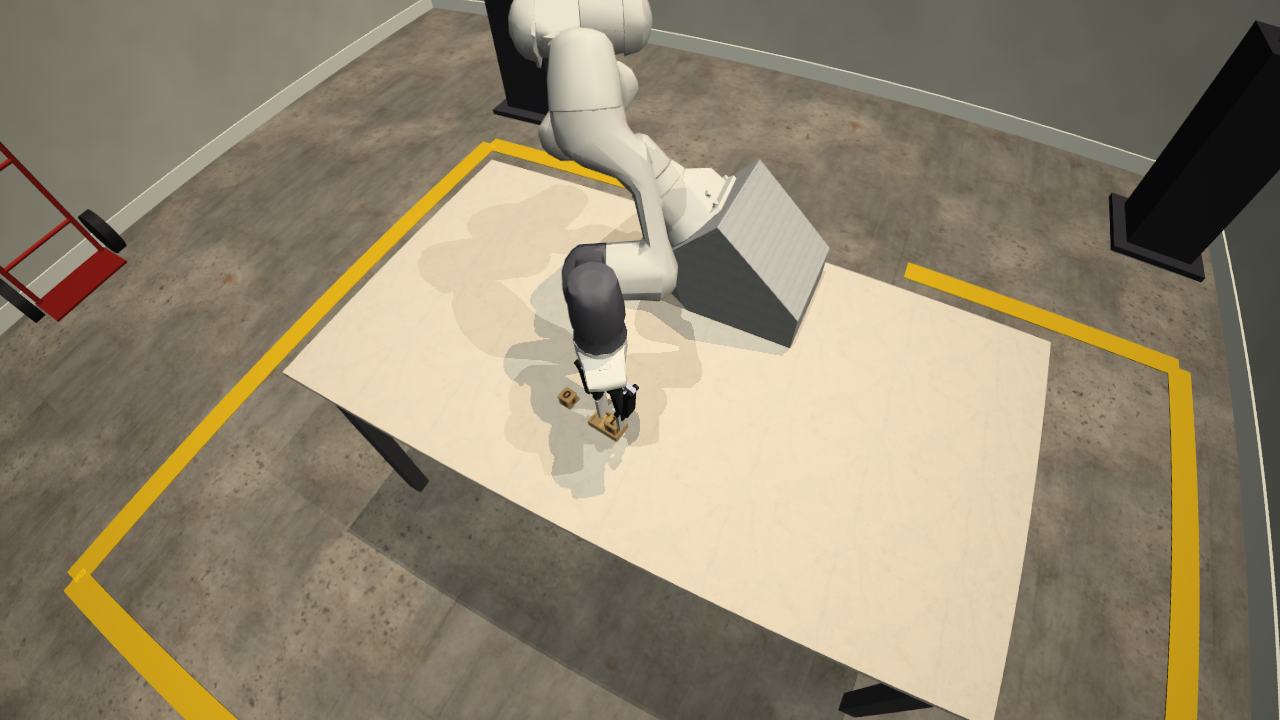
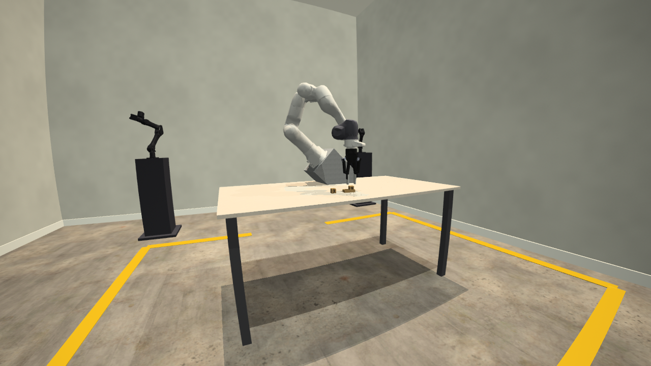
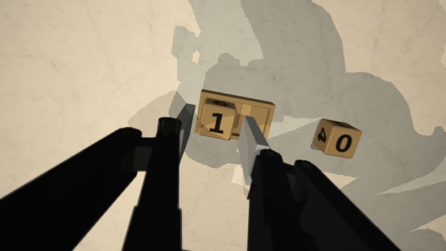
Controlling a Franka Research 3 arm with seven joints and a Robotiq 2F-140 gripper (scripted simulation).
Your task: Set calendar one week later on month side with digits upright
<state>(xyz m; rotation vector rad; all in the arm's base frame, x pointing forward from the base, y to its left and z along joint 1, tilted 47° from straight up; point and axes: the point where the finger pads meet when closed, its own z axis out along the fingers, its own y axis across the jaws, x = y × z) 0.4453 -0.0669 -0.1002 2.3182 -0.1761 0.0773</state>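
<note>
A small wooden tray [image 3: 236,115] lies on the table. One cube [image 3: 216,123] stands in its left slot with a 1 facing the wrist camera; the right slot holds nothing. The second cube [image 3: 337,138] lies on the table to the right of the tray, apart from it, showing a 0 and a sideways 4. My gripper [image 3: 217,125] points down over the tray, partly open, with a finger on each side of the 1 cube and a gap to it. The tray [image 1: 605,431], loose cube [image 1: 567,396] and gripper [image 1: 615,413] also show in the top view. No month name shows.
The arm's grey wedge base [image 1: 751,259] stands on the table behind the tray. The table's near-left edge [image 1: 420,447] is a short way from the cubes. A black pedestal with a small arm [image 2: 154,195] stands on the floor.
</note>
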